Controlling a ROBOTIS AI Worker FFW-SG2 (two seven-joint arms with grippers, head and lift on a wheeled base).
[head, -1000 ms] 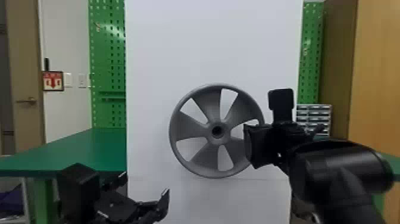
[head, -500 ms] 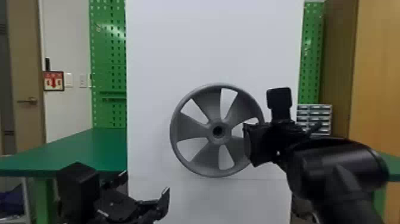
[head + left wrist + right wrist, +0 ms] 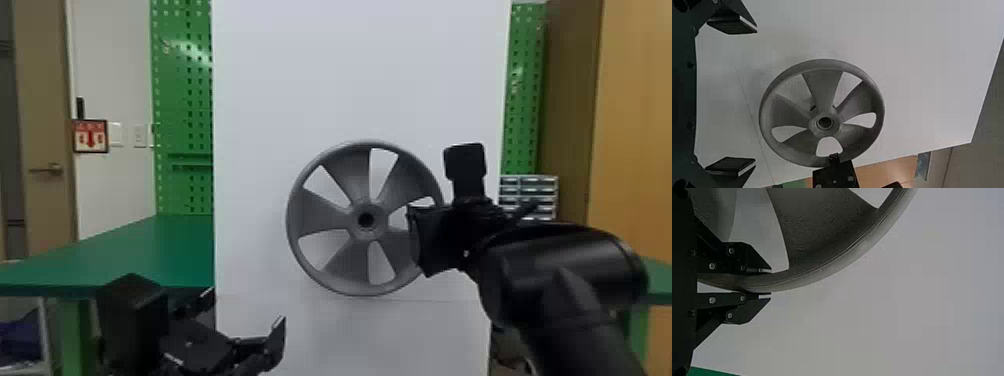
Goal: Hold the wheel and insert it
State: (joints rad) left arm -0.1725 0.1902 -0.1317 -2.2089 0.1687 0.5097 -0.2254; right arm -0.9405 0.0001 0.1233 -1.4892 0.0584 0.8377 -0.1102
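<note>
Head view faces forward, farthest back; left wrist view nearer; right wrist view closest; all share wheel (image 3: 366,205).

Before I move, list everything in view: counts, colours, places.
wheel: 1, grey, centre
backing panel: 1, white, behind the wheel
tabletop parts: 2, green, left and right
pegboard parts: 2, green, either side of the panel
door: 1, tan, far left
sign: 1, red and white, left wall
wall plates: 2, pale, beside the sign
drawer unit: 1, grey, right background
wooden-looking panel: 1, brown, far right
right arm: 1, black, lower right
left claw: 1, black, open, lower left
right claw: 1, black, closed on wheel's rim
</note>
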